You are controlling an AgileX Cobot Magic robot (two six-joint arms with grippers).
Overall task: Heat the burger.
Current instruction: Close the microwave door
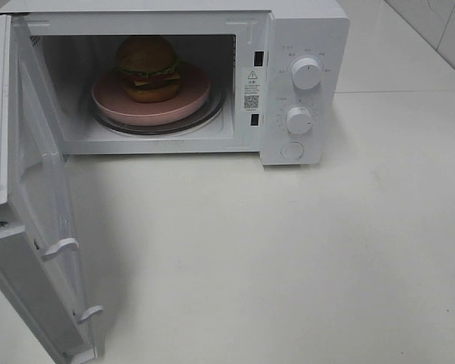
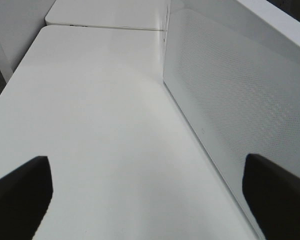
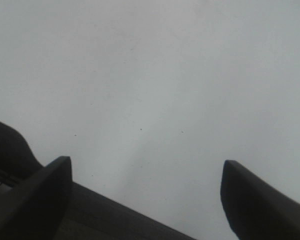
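left wrist, left tool (image 2: 145,165) released, right tool (image 3: 146,165) released, burger (image 1: 148,68) out of view

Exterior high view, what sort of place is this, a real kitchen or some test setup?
Probably a kitchen-style test bench rather than a lived-in kitchen: a white microwave with its door swung open, the burger on a pink plate inside, all on a plain white table.

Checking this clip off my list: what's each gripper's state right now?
Left gripper: open, holding nothing.
Right gripper: open, holding nothing.
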